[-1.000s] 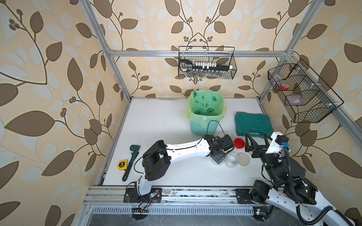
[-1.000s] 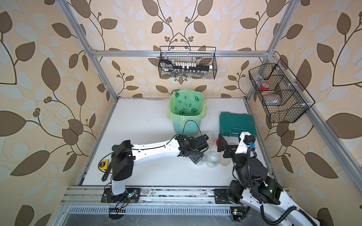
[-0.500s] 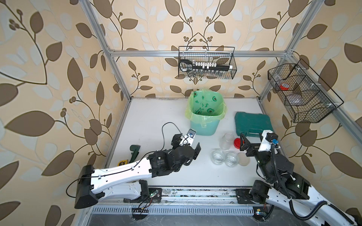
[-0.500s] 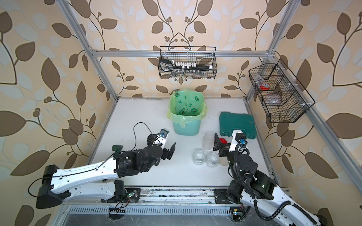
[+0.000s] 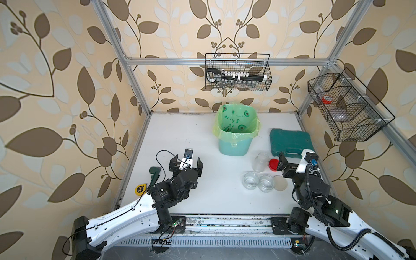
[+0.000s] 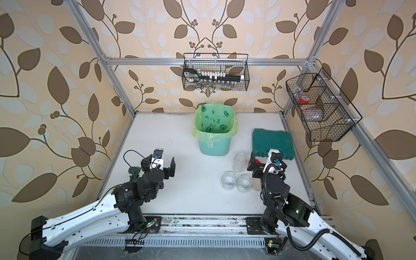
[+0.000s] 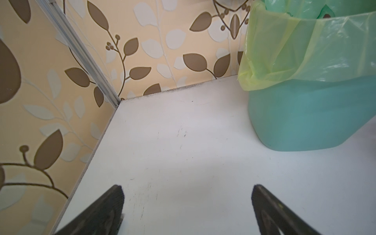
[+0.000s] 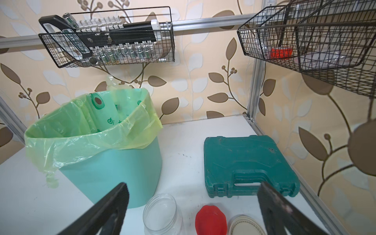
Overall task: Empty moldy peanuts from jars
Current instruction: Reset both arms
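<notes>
- Found tall jar (image 5: 261,162) upright and uncapped on the worktop (image 5: 213,198), between the mint-green bin (image 5: 235,146) and two squat jars (image 5: 251,180).
- Found squat jars open, side by side, beige lid (image 5: 280,183) lying flat just beside them, red lid (image 5: 273,165) just beside the tall jar.
- Noted left fingers (image 7: 109,207) spread wide, holding nothing, over bare worktop, well apart from the tall jar.
- Noted right fingers (image 8: 114,203) likewise wide and empty, near the red lid.
- Observed green tool case (image 5: 290,141) near the bin.
- Could not make out moldy peanuts anywhere, bin liner included.
</notes>
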You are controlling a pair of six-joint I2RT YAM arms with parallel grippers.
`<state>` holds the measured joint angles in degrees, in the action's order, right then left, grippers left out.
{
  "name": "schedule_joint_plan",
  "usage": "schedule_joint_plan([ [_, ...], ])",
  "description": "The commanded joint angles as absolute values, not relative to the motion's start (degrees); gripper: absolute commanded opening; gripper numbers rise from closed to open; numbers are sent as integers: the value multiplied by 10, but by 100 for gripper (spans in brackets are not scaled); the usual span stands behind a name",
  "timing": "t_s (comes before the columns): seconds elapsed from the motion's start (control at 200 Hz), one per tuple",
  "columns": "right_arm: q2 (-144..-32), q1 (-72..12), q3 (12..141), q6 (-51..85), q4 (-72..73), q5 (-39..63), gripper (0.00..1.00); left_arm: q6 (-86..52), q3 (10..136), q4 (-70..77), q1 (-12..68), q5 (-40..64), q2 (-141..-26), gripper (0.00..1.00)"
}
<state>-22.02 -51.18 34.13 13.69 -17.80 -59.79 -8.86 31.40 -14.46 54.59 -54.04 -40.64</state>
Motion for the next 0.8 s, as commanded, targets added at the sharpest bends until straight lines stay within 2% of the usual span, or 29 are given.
schedule_joint_plan([
  [0.0, -260, -498, 340, 141, -177, -611, 99, -55, 304, -118, 525, -556, -397, 99],
  [0.14, -320, -401, 351, 145, -170, -524, 99, -1, 270, -70, 470, -532, -377, 99],
  [0.23, -348, -269, 349, 152, -156, -415, 99, 44, 237, -17, 421, -471, -348, 99],
  [0.33, -373, -105, 338, 167, -127, -268, 99, 127, 165, 117, 391, -425, -327, 99],
  [0.465, -403, 61, 317, 183, -71, -95, 99, 139, 128, 207, 323, -400, -366, 99],
  [0.53, -407, 89, 296, 189, -31, -66, 99, 120, 119, 242, 278, -369, -402, 99],
  [0.68, -416, 90, 210, 205, 95, -115, 99, 57, 100, 352, 171, -283, -501, 99],
  [0.795, -440, 90, 146, 208, 198, -146, 99, 33, 96, 429, 123, -247, -581, 99],
])
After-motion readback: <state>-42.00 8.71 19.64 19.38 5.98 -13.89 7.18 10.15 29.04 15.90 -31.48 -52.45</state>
